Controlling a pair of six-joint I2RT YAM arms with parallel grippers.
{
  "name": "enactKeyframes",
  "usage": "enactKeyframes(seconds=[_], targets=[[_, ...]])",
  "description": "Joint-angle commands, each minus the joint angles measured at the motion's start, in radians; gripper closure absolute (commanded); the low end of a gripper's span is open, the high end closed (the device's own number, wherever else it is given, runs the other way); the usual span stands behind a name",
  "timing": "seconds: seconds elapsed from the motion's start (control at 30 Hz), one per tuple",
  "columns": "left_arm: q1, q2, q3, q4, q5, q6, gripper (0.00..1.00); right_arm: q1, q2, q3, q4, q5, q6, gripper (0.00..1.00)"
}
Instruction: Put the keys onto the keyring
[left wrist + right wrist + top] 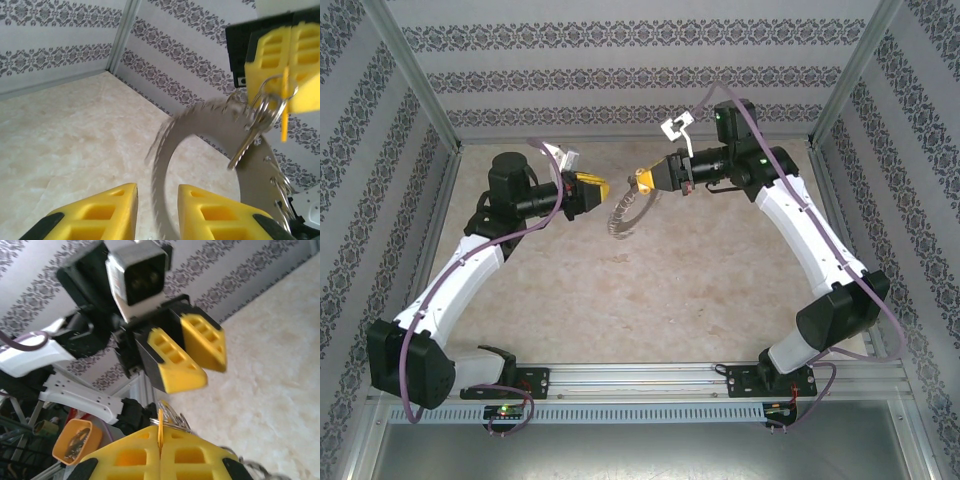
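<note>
Holding: right gripper (642, 180), clamped tight on keyring (210, 120), which hangs below it over the table (720, 290); key (245, 145) dangles at its top. I read left gripper (592, 187) narrowly parted, empty, facing it nearby.

Both arms, seen from above: left arm (460, 268) and right arm (812, 232) rise from their bases at the near edge and bend inward, forearms roughly level. The two grippers face each other tip to tip above the middle, just apart. The left gripper (593, 186) has its yellow fingers (112, 212) parted by a narrow gap. The right gripper (642, 180) has its fingers (190, 460) pressed flat together.
</note>
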Motion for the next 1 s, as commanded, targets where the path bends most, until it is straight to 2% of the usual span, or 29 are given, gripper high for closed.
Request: enactKeyframes(seconds=[0.0, 0.27, 0.47, 0.77, 0.97], targets=[[0.003, -0.021, 0.024, 0.055, 0.066, -0.014, 0.74, 0.015, 0.009, 0.066, 0.029, -0.080, 0.029, 1.00], [-0.018, -0.039, 0.040, 0.187, 0.153, -0.096, 0.69, 0.033, 0.006, 0.097, 0.015, -0.099, 0.036, 1.00], [-0.032, -0.073, 0.062, 0.157, 0.143, -0.068, 0.63, 0.040, 0.010, 0.108, 0.019, -0.121, 0.063, 1.00], [-0.091, -0.091, 0.148, -0.075, 0.016, 0.167, 0.66, 0.057, 0.034, 0.148, 0.014, -0.142, 0.096, 1.00], [-0.115, -0.078, 0.180, -0.127, -0.035, 0.254, 0.69, 0.063, 0.050, 0.170, 0.006, -0.139, 0.101, 1.00]])
